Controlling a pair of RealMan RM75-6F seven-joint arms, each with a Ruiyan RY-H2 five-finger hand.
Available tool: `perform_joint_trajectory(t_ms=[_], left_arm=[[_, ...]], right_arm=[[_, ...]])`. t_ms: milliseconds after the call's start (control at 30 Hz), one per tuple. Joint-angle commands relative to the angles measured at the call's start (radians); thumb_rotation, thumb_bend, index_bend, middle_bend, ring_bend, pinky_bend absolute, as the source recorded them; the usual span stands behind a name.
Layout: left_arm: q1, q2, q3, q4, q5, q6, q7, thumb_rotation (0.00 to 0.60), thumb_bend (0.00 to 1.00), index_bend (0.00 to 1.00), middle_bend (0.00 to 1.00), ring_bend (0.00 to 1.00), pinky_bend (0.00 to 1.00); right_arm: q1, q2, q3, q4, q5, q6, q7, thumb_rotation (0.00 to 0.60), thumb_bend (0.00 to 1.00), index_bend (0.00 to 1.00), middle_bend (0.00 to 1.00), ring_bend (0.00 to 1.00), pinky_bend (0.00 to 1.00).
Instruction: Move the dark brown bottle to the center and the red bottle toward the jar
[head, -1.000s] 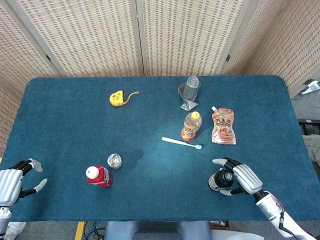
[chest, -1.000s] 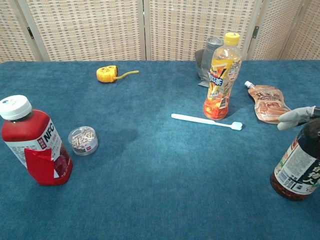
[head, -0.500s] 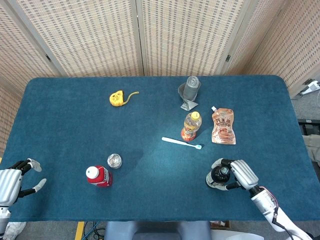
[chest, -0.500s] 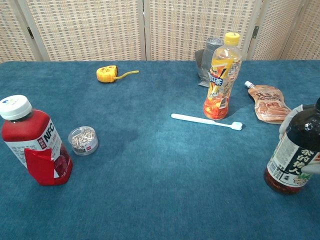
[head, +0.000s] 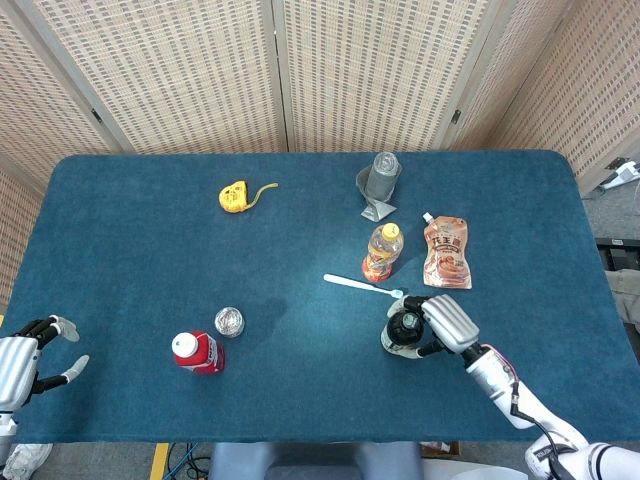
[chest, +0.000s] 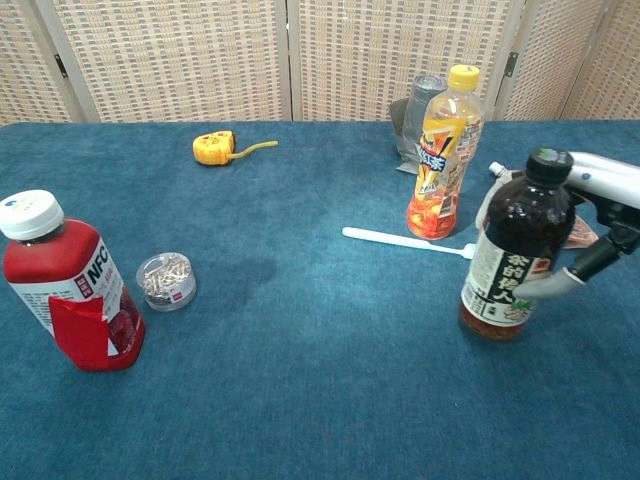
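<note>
The dark brown bottle (head: 402, 332) (chest: 515, 250) stands upright, right of the table's middle, just in front of the toothbrush. My right hand (head: 447, 323) (chest: 598, 215) grips it from the right side. The red bottle (head: 198, 352) (chest: 70, 283) with a white cap stands at the front left. Beside it, to its right, sits the small clear jar (head: 229, 321) (chest: 166, 279) of metal clips. My left hand (head: 22, 362) hovers open at the table's front left corner, well apart from the red bottle; the chest view does not show it.
A white toothbrush (head: 363, 285) (chest: 400, 240) lies behind the brown bottle. An orange drink bottle (head: 382, 251) (chest: 443, 152), a brown pouch (head: 446, 253), a roll of grey plastic bags and a yellow tape measure (head: 234, 195) (chest: 213, 148) sit farther back.
My right hand closed around the dark brown bottle and has slid it leftward and away from the front edge, toward the table's middle. The left hand has barely moved.
</note>
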Motion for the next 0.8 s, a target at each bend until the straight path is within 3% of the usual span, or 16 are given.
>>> perform_joint_trajectory(t_ms=[33,800], left_arm=[[0.002,0.005,-0.003,0.001,-0.002,0.005,-0.009,0.600,0.20,0.51,0.42,0.39,0.59],[0.003,0.004,-0.015,0.023,-0.031,-0.007,-0.022,0.600,0.20,0.51,0.42,0.39,0.59]], right_arm=[[0.044,-0.030,0.032,0.002,0.031,-0.046,-0.032,0.600,0.00,0.54,0.59,0.54,0.58],[0.263,-0.203,0.154,0.138,0.142,-0.204,-0.042,0.600,0.01,0.54,0.59,0.54,0.58]])
